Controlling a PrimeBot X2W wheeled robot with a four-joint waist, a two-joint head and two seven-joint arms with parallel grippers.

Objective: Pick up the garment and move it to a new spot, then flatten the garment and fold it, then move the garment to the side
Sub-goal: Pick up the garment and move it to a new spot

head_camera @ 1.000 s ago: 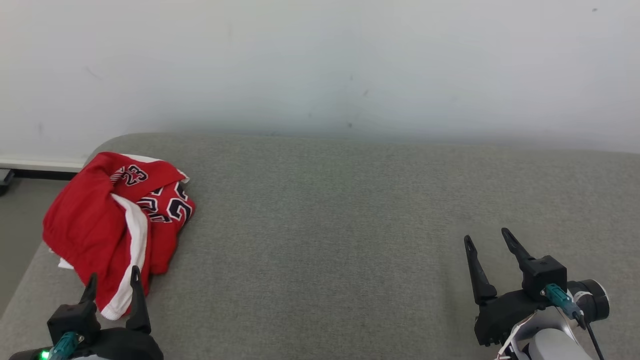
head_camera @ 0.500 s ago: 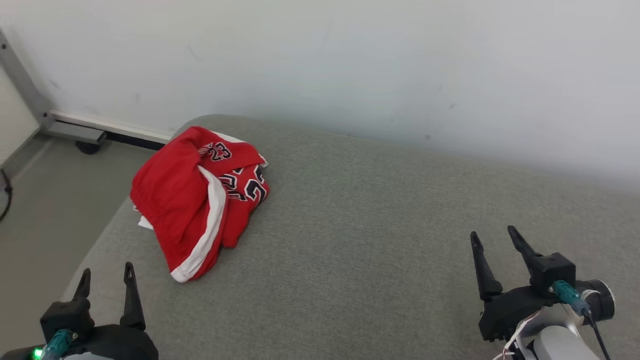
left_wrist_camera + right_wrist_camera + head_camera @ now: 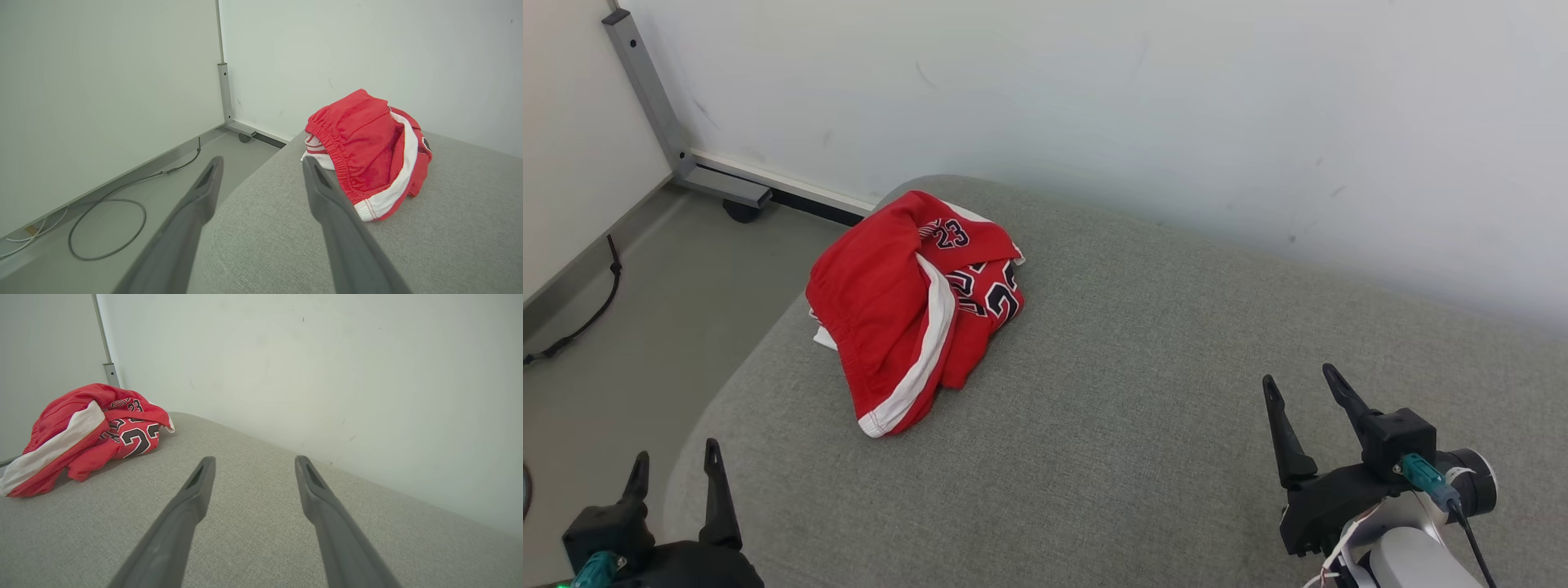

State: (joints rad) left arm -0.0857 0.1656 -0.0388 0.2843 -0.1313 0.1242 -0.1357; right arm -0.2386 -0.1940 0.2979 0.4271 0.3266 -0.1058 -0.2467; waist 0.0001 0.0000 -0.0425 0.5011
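Closest to you, your left end effector (image 3: pixel 676 452) hangs by the near left corner of the grey pad (image 3: pixel 1135 425). Its two fingers are spread apart and there is nothing in them. Your right end effector (image 3: pixel 1298 374) is over the near right part of the pad, also spread wide and holding nothing. Both are well apart from the clothes.

Further back, on the far left corner of the pad, the red basketball shorts (image 3: pixel 890 318) lie in a crumpled heap close to the edge. They look soft, thin and light, so I think they will sag and flop when you lift them. The smooth cloth may slip too. The stretchy waistband (image 3: pixel 333 157) faces your left end effector and looks thick and bunched, so it is a good place to pinch. The white stripe (image 3: pixel 927 343) ends in a hem at the near tip of the heap, which is another good spot.

You can read the number 23 (image 3: pixel 952 235) in dark digits with white edges, more than once. I see no brand name
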